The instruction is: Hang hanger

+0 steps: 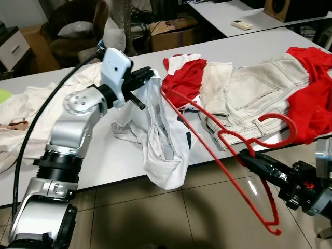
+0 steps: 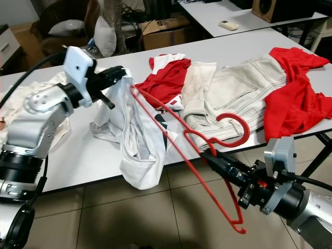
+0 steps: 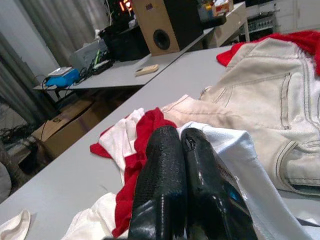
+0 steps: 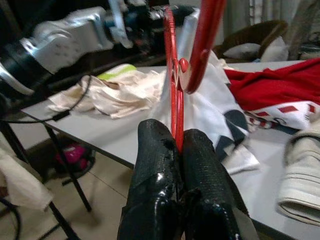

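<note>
Between the two claws the job looks about halfway: the left gripper point(image 1: 147, 83) is pinched shut on the white shirt point(image 1: 163, 150), the right gripper point(image 2: 207, 155) clamps the red hanger point(image 2: 181, 129), one end just outside the shirt, hanging up still ahead.

Grey tables point(image 1: 104, 166) (two, parallel) stand over beige tiled floor point(image 1: 171, 218).

Silver jointed arms with black cable, white wrist camera housing point(image 1: 115, 72), textured black gripper fingers point(image 3: 160, 185).
</note>
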`<state>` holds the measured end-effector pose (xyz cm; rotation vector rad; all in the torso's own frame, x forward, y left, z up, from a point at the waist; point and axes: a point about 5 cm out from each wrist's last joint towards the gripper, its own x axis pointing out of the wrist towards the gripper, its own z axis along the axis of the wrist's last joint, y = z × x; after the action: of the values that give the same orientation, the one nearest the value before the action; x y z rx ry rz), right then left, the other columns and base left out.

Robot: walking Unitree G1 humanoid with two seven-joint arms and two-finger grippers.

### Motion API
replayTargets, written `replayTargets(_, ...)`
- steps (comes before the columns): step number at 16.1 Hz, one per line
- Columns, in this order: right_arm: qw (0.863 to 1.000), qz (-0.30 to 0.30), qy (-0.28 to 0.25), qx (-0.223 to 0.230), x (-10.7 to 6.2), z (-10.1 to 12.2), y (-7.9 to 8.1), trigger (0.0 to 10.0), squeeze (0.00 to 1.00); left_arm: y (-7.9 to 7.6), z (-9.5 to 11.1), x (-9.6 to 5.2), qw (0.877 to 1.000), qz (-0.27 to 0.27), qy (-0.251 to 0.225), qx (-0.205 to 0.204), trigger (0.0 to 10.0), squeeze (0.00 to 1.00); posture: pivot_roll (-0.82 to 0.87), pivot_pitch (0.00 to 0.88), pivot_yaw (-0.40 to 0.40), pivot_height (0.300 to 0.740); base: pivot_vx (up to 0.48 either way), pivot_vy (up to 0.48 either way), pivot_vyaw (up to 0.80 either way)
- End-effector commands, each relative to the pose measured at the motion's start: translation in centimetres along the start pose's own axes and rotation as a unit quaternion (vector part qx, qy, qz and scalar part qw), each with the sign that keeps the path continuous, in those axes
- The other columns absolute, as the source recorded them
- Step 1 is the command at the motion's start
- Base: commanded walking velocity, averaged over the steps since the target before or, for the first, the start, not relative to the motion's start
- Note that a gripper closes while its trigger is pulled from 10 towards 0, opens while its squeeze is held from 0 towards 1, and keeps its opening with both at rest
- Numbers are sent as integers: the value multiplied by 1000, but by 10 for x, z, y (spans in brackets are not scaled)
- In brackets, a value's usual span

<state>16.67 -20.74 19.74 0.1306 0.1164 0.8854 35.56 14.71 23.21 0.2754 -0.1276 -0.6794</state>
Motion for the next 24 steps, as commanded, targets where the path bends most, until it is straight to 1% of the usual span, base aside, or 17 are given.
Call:
replayTargets(1, 1000, 17, 5, 10, 2, -2, 6, 10000, 0, 4, 1, 3, 1000, 12, 4, 12, 0, 0, -158, 0, 183, 740, 0, 0, 0)
replayTargets(2, 1000, 15, 17, 16, 2, -7, 7, 10000, 0, 4, 1, 5, 1000, 13, 4, 14, 0, 0, -162, 0, 185, 740, 0, 0, 0)
replayTargets(4, 999, 9, 28, 23, 3, -12, 7, 10000, 0, 5, 8, 6, 1000, 7, -11, 9, 0, 0, -164, 0, 185, 740, 0, 0, 0)
replayTargets(6, 999, 0, 40, 28, 5, -17, 6, 10000, 0, 6, 11, 2, 1000, 2, -14, 19, 0, 0, -162, 0, 182, 740, 0, 0, 0)
replayTargets(9, 994, -25, 98, 34, 11, -36, -1, 10000, 0, 5, 19, -1, 999, -11, -29, 24, 0, 0, -156, 0, 169, 740, 0, 0, 0)
replayTargets(12, 990, -43, 131, 26, 16, -47, -8, 10000, 0, 4, 24, -3, 999, -18, -35, 30, 0, 0, -151, 0, 158, 740, 0, 0, 0)
replayTargets(16, 990, -38, 131, 25, 19, -46, -8, 10000, 0, 9, 26, -8, 999, -6, -34, 34, 0, 0, -148, 0, 154, 740, 0, 0, 0)
replayTargets(17, 989, -54, 135, 25, 21, -47, -11, 10000, 0, 7, 29, -10, 999, -14, -38, 34, 0, 0, -148, 0, 151, 740, 0, 0, 0)
replayTargets(18, 987, -81, 135, 34, 24, -48, -16, 10000, 0, 6, 32, -10, 998, -24, -42, 35, 0, 0, -148, 0, 150, 740, 0, 0, 0)
replayTargets(19, 983, -119, 130, 55, 29, -49, -22, 10000, 0, 4, 34, -11, 998, -35, -46, 36, 0, 0, -149, 0, 150, 740, 0, 0, 0)
replayTargets(20, 978, -150, 120, 77, 35, -50, -27, 10000, 0, 4, 35, -13, 997, -41, -47, 37, 0, 0, -150, 0, 150, 740, 0, 0, 0)
replayTargets(21, 975, -174, 107, 89, 42, -49, -32, 10000, 0, 5, 35, -14, 997, -39, -45, 41, 0, 0, -150, 0, 150, 740, 0, 0, 0)
replayTargets(22, 971, -194, 77, 115, 49, -44, -37, 10000, 0, 11, 35, -17, 998, -25, -43, 48, 0, 0, -149, 0, 144, 740, 0, 0, 0)
replayTargets(23, 969, -202, 43, 134, 56, -36, -42, 10000, 0, 21, 38, -20, 998, 1, -46, 52, 0, 0, -147, 0, 138, 740, 0, 0, 0)
replayTargets(24, 971, -214, 4, 110, 61, -19, -49, 10000, 0, 31, 44, -25, 996, 27, -58, 60, 0, 0, -145, 0, 134, 740, 0, 0, 0)
